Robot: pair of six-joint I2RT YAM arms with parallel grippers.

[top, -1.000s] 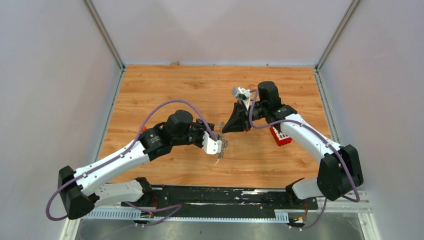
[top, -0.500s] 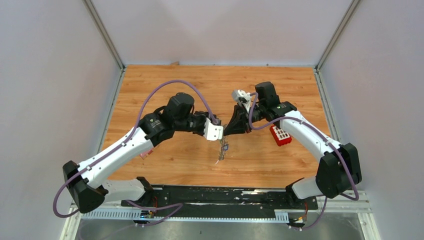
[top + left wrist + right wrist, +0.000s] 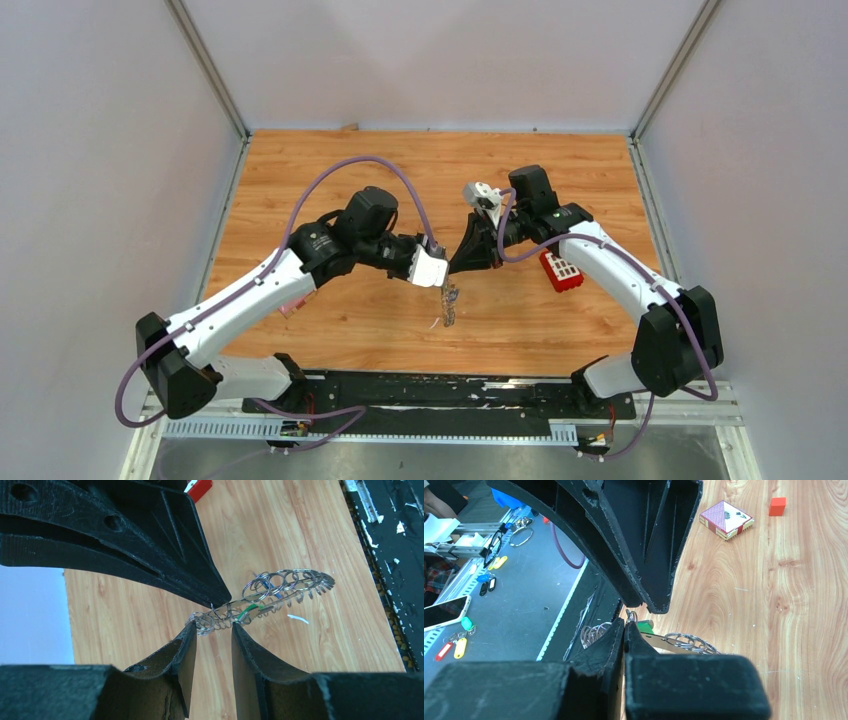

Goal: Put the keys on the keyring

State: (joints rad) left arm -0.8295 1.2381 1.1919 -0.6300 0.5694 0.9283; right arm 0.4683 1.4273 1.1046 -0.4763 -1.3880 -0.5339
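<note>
Two grippers meet mid-table (image 3: 300,170); keyring (image 3: 448,300) hangs at their 6 o'clock. Right gripper (image 3: 625,625) clenched on its rim; left gripper (image 3: 213,632) straddles it, grip unclear. Risk: opposing pulls twist it free, it drops.

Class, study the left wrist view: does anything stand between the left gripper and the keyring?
Nothing visible does. The keyring lies right at the open fingertips of the left gripper. The right gripper pinches the ring just above, beside that gap and not across it.
</note>
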